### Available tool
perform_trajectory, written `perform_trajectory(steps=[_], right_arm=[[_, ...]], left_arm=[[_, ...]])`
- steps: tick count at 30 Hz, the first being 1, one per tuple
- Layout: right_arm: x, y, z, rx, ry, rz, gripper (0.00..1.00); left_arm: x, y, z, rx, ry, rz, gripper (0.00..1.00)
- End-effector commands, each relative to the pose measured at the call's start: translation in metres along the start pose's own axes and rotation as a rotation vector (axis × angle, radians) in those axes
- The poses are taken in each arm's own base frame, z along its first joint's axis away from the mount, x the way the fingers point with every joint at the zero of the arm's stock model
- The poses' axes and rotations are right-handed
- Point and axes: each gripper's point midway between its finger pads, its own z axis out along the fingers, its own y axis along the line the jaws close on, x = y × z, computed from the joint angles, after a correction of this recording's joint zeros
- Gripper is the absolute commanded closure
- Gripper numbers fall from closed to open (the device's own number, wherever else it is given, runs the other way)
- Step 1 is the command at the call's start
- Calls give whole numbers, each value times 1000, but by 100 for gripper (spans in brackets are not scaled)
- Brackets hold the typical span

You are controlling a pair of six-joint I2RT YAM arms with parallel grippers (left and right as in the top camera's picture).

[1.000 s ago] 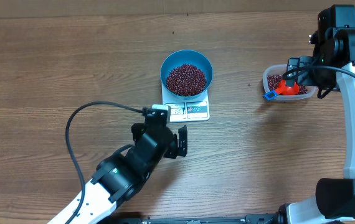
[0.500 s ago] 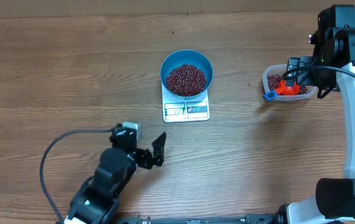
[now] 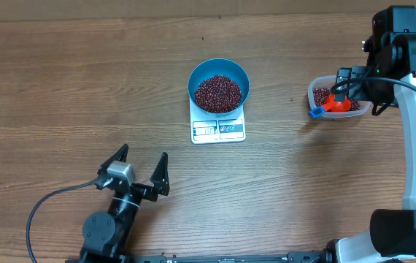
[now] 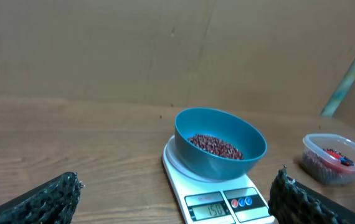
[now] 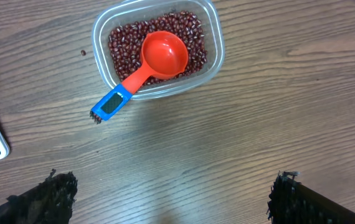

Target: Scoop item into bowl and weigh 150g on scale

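Observation:
The light-blue bowl holds a heap of dark red beans and stands on the white scale. In the left wrist view the bowl sits ahead on the scale, whose display reads 150. My left gripper is open and empty at the table's near left, well short of the scale, with its fingers spread wide. My right gripper hangs open and empty above the clear tub, over bare wood.
The clear tub at the right holds more beans and a red scoop with a blue handle jutting over its rim. A loose bean lies beside it. The left arm's cable loops over the near-left table.
The left arm has pulled back from beside the scale to the near left, its open fingers now pointing toward the scale. The right arm, bowl and scoop have not moved.

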Motion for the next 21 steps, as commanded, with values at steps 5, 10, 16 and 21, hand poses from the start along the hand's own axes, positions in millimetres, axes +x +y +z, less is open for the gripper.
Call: perform_trajectory(steps=[5, 10, 16, 21], right_arm=[[-4, -4, -8, 6, -32, 12, 0], [-4, -4, -8, 6, -32, 12, 0], [-4, -4, -8, 6, -32, 12, 0], [-4, -4, -8, 6, -32, 12, 0]], left_arm=[[-13, -4, -7, 28, -98, 101, 0], [-14, 0, -7, 6, -101, 186, 0], [-14, 7, -8, -32, -101, 314, 0], [-14, 19, -8, -87, -94, 324, 0]])
